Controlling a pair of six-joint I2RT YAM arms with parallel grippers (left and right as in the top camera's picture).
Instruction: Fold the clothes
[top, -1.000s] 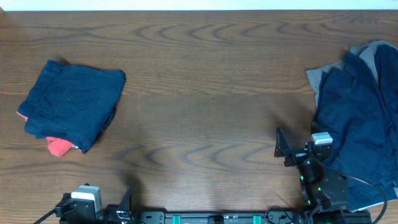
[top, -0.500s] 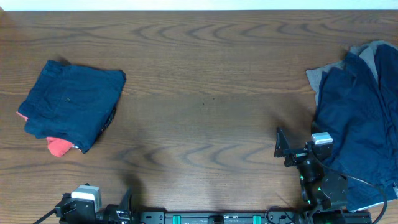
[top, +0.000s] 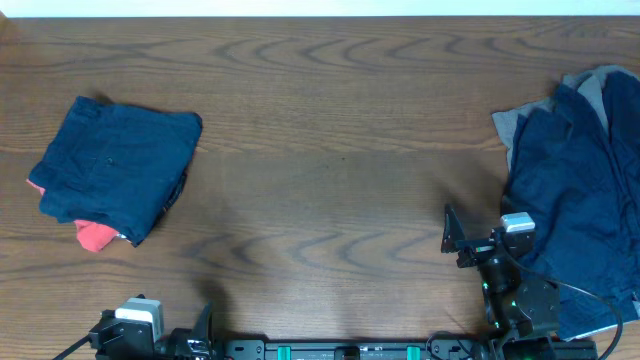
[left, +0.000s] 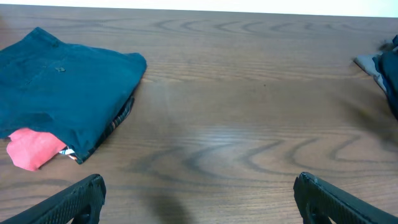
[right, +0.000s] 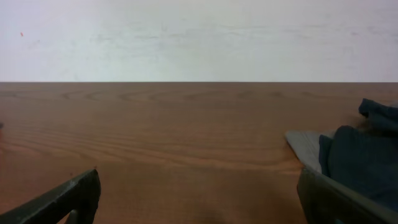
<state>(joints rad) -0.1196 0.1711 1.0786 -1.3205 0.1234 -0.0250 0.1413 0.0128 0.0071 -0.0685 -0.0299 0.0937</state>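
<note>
A folded navy garment (top: 118, 165) lies at the left on top of a red piece (top: 95, 236) and a patterned piece that peeks out at its edge. It also shows in the left wrist view (left: 62, 99). A loose pile of navy clothes (top: 580, 200) with a grey piece (top: 508, 125) under it lies at the right edge; it shows in the right wrist view (right: 364, 155). My left gripper (left: 199, 199) is open and empty at the front left. My right gripper (right: 199, 199) is open and empty, just left of the pile.
The wooden table (top: 330, 170) spans the view. The arm bases and a black rail (top: 350, 350) sit along the front edge. A white wall (right: 199, 37) stands behind the far edge.
</note>
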